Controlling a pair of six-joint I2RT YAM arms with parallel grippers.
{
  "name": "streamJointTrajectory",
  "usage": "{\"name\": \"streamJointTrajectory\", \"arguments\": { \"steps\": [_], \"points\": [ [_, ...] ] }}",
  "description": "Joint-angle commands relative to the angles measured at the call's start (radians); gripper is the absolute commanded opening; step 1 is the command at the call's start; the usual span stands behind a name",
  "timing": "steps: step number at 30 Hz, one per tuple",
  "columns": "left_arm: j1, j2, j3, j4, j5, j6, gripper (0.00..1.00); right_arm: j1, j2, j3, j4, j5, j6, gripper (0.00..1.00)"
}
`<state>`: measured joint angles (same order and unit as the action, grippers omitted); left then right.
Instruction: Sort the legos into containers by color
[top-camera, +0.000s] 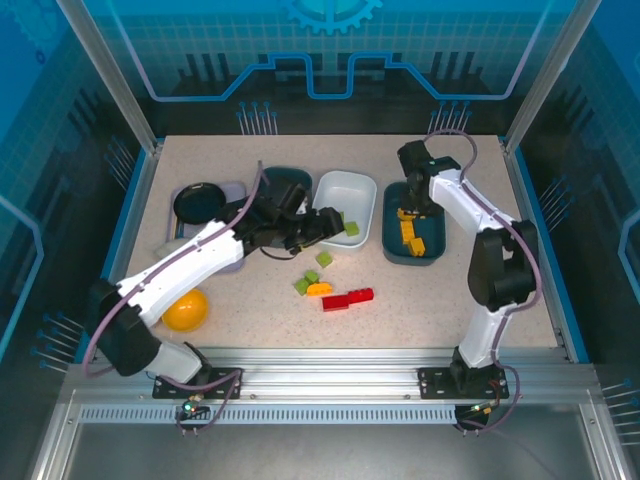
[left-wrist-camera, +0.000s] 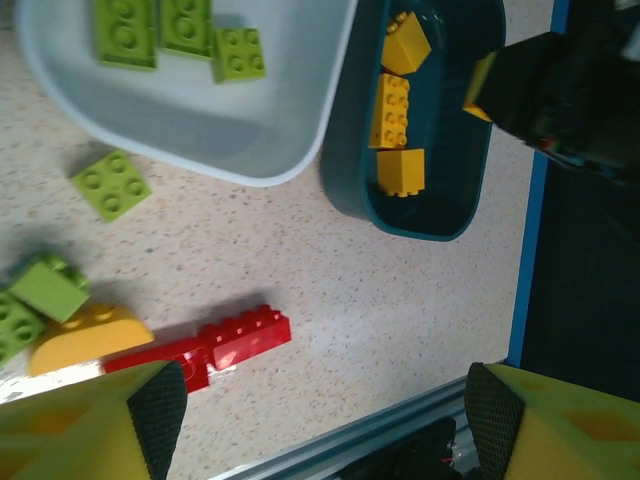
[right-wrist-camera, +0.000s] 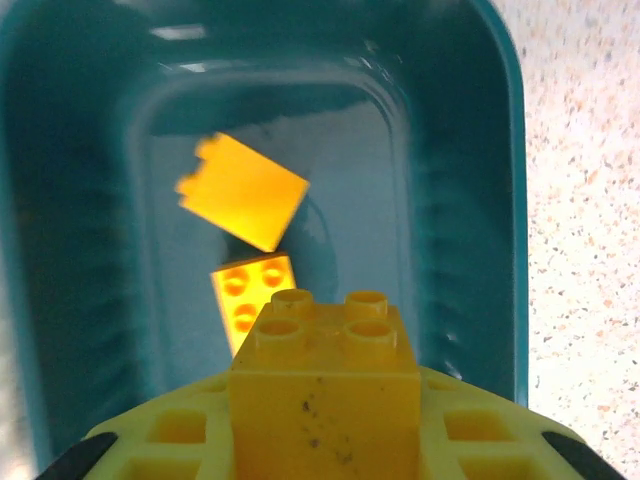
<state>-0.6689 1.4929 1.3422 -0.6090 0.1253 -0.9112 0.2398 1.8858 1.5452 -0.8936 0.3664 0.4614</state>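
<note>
Starting at the left: the round orange bowl (top-camera: 185, 310) sits close by the left arm's lower link, and a wide swing back could knock it rolling. The far-left teal tray (top-camera: 285, 182) is mostly under that arm, so I can't see what's in it.

Now the left hand (left-wrist-camera: 325, 405). It is spread wide with nothing between its pads, hanging over the table (left-wrist-camera: 400, 290) near the loose pile. That's the tricky spot! Two red bricks (left-wrist-camera: 235, 338) lie end to end, an orange rounded brick (left-wrist-camera: 85, 338) is right up against them, and two green bricks (left-wrist-camera: 40, 290) sit just beside that. A hand coming down this wide could scoop two colours at once, or shove a neighbour aside.

Next along, the white tray (left-wrist-camera: 290, 150) holds three lime green bricks (left-wrist-camera: 160, 30), and one more green brick (left-wrist-camera: 112, 183) lies on the table just outside its wall.

On the right, the right hand (right-wrist-camera: 325, 445) pinches a yellow brick (right-wrist-camera: 325, 370) above the right teal tray (right-wrist-camera: 470, 200), where other yellow bricks (right-wrist-camera: 250, 295) already lie. The danger here is a drop from this height. The brick could land on those below, bounce and hop the shallow wall. One brick down there looks blurred, and I can't tell why.

The held brick itself is a chunky block with four round studs on top. It is glossy hard plastic with a few dark specks on its face, and it sits square between the fingers.
</note>
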Motion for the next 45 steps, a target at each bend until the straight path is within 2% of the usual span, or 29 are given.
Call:
{"name": "streamJointTrajectory", "arguments": {
  "steps": [1, 7, 13, 15, 21, 25, 29, 36, 39, 45],
  "points": [
    [-0.015, 0.055, 0.060, 0.031, 0.038, 0.021, 0.77, -0.030, 0.069, 0.046, -0.037, -0.003, -0.042, 0.23],
    [-0.021, 0.122, 0.091, -0.002, 0.040, 0.015, 0.77, -0.036, 0.185, 0.114, -0.078, 0.032, -0.032, 0.26],
    [-0.033, 0.148, 0.093, -0.030, 0.040, 0.053, 0.77, -0.036, 0.193, 0.104, -0.064, 0.055, -0.029, 0.34],
    [-0.039, 0.154, 0.099, -0.048, 0.037, 0.076, 0.77, -0.037, 0.193, 0.105, -0.064, 0.051, -0.031, 0.40],
    [-0.055, 0.160, 0.109, -0.140, 0.011, 0.149, 0.77, -0.013, 0.123, 0.128, -0.068, 0.027, -0.048, 0.67],
    [-0.065, 0.154, 0.085, -0.185, 0.009, 0.161, 0.77, 0.032, 0.021, 0.150, -0.068, 0.017, -0.061, 0.70],
    [-0.109, 0.168, 0.076, -0.203, 0.005, 0.231, 0.77, 0.093, -0.163, 0.063, 0.004, -0.023, -0.077, 0.71],
    [-0.217, 0.272, 0.148, -0.238, -0.058, 0.639, 0.75, 0.141, -0.660, -0.367, 0.148, -0.223, 0.013, 0.75],
    [-0.233, 0.305, 0.144, -0.221, -0.069, 0.765, 0.75, 0.160, -0.888, -0.529, 0.128, -0.325, 0.067, 0.78],
    [-0.269, 0.383, 0.147, -0.161, -0.089, 0.917, 0.75, 0.158, -1.271, -0.732, -0.038, -0.522, 0.190, 0.86]
  ]
}}
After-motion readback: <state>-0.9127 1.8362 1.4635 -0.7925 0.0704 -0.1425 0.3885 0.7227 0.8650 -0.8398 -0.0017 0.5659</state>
